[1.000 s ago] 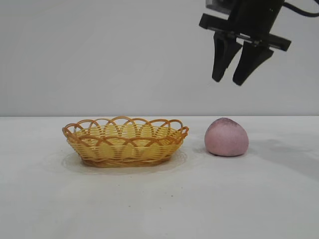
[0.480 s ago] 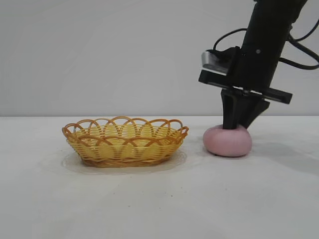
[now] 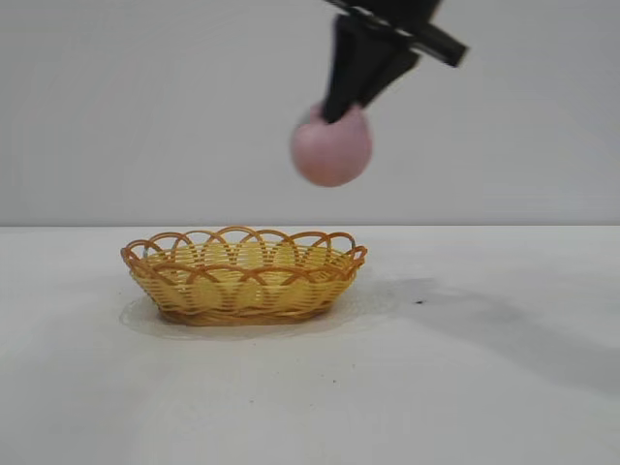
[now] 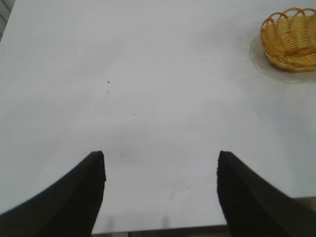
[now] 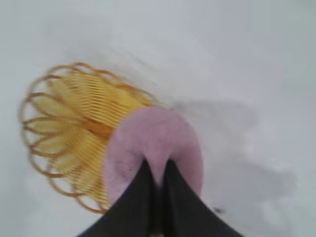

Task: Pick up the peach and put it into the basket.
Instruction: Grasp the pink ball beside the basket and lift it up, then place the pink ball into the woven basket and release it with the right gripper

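Note:
The dusty-pink peach (image 3: 332, 147) hangs in the air, above and a little to the right of the yellow-orange wicker basket (image 3: 242, 275). My right gripper (image 3: 339, 108) pinches the peach's top from above, its black fingers squeezed close together. In the right wrist view the peach (image 5: 153, 148) bulges around the right gripper (image 5: 157, 168), with the basket (image 5: 74, 143) below and beside it. My left gripper (image 4: 160, 158) stands open over bare table, far from the basket (image 4: 291, 39), with nothing between its fingers.
The white table (image 3: 465, 387) runs out on all sides of the basket. A dark speck (image 3: 418, 302) lies where the peach sat. A plain grey wall stands behind.
My right gripper came down on the peach, shut on its top, and has lifted it up and to the left, towards the basket. The left arm has not moved.

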Motion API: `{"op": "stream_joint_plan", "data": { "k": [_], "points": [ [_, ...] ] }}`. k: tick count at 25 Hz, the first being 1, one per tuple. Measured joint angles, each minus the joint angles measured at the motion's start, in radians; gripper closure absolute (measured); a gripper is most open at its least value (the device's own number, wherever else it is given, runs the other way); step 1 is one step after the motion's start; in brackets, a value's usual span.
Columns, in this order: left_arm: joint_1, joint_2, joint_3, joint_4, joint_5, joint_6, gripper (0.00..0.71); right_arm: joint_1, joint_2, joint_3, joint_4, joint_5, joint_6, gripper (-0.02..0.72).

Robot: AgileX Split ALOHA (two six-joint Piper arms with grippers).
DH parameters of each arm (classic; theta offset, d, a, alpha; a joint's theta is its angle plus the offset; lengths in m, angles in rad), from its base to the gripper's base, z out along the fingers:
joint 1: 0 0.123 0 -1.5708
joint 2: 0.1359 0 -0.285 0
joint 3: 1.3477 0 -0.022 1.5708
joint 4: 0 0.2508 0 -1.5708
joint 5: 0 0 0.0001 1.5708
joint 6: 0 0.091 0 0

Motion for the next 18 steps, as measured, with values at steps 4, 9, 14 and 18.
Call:
{"op": "stream_joint_plan", "data": {
  "k": [4,9,14,18],
  "points": [
    [0.000,0.000,0.000,-0.045,0.000,-0.015,0.286,0.070,0.080,0.000,0.008,-0.046,0.013,0.703],
    [0.000,-0.002,0.000,-0.047,0.000,-0.015,0.286,0.076,0.176,0.000,0.021,-0.125,0.043,0.703],
    [-0.002,-0.006,0.000,-0.047,0.000,-0.018,0.286,0.076,0.191,0.000,0.040,-0.147,0.047,0.573],
    [-0.002,-0.010,0.000,-0.047,0.000,-0.018,0.286,0.076,0.186,0.000,0.038,-0.167,0.047,0.434]
  ]
}}
